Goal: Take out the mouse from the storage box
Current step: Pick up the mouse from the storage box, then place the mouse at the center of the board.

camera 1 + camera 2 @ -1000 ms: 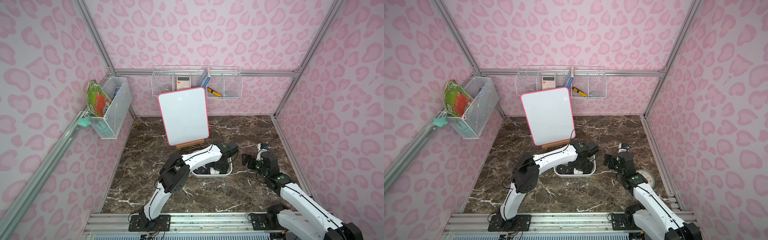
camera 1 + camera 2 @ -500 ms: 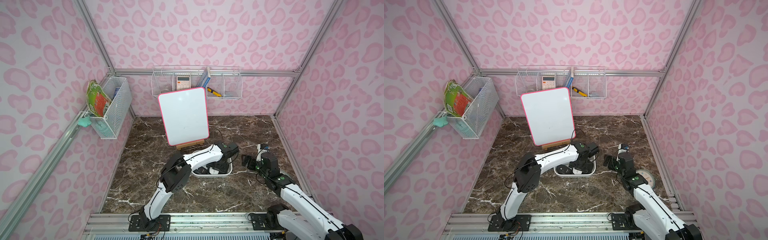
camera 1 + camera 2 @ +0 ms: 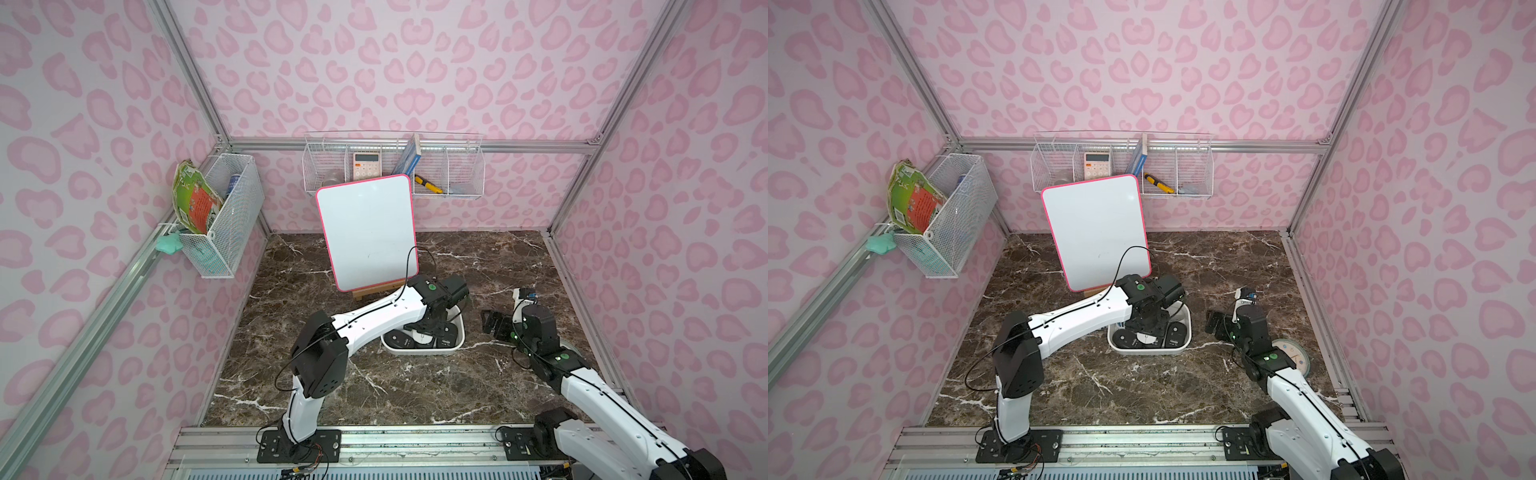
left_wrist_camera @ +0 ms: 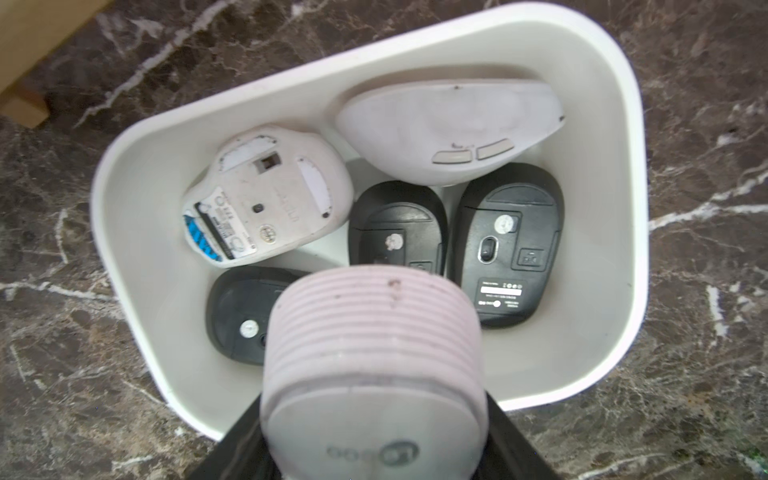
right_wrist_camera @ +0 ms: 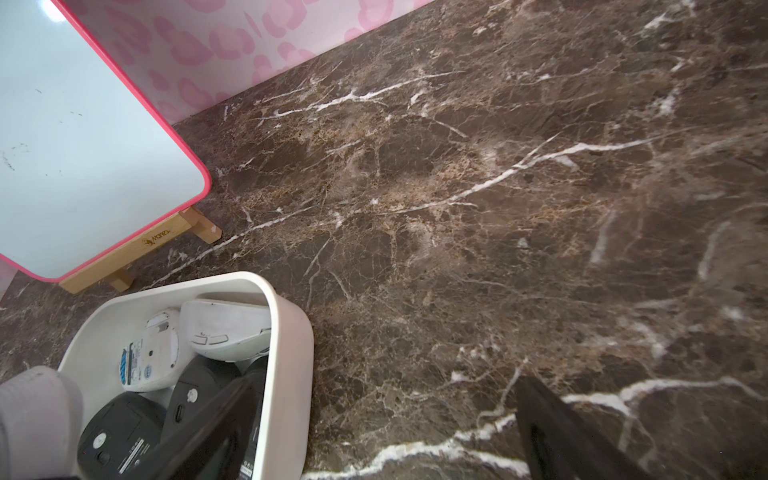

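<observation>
Pale ribbed mouse (image 4: 374,353) is being gripped by the left pincer (image 4: 365,444) over the storage box (image 4: 602,124) — right pincer (image 5: 384,386) is hanging open nearby.

Light over my cell is bright and even; shadows on the marble surface (image 3: 415,395) are soft. Both top views bow at the edges. In my left wrist view the nearest mouse (image 4: 374,365) is blurred.

White storage box (image 4: 137,232); black mice (image 4: 507,245); pale-lilac ribbed mouse (image 4: 374,353); brown white-veined table (image 5: 498,187); pink-spotted walls (image 3: 415,62).
</observation>
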{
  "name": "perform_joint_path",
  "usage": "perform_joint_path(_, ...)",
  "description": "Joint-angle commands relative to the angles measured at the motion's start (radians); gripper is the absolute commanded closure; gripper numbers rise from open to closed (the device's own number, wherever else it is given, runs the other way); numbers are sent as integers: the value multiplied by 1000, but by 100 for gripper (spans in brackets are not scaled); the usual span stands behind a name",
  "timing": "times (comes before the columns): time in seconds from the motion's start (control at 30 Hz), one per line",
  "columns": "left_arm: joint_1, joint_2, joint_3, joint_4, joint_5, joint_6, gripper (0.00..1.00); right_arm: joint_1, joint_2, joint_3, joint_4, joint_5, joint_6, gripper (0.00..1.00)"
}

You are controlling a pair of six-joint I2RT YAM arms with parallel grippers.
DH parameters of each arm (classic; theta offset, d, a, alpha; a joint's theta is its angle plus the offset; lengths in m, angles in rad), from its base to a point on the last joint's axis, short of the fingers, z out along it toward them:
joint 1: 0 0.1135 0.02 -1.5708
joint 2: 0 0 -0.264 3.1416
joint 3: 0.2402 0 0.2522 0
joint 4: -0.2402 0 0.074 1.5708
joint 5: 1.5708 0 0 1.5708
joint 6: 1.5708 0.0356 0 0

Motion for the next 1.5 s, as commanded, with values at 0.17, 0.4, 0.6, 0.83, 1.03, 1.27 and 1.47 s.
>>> perform_joint_path(0.17, 136, -218, -211, 34, -8, -24, 42, 22, 34, 31, 22, -42, -7, 1)
perform_joint_path(0.4, 328, -393, -471, 120, 58, -27, 42, 126, 108, 80, 19, 16, -18, 1)
perform_joint_path(0.6, 473, -430, -624, 215, 127, -28, 41, 214, 199, 134, 31, 44, -56, 1)
perform_joint_path(0.83, 536, -389, -680, 282, 155, -28, 39, 323, 332, 241, -10, 74, -167, 2)
perform_joint_path(1.03, 551, -347, -699, 325, 166, -26, 38, 355, 440, 342, -95, 68, -223, 3)
perform_joint_path(1.27, 556, -305, -728, 365, 181, -19, 29, 358, 477, 366, -98, 66, -251, 4)
perform_joint_path(1.47, 558, -320, -734, 369, 166, -15, 14, 359, 519, 418, -130, 85, -302, 5)
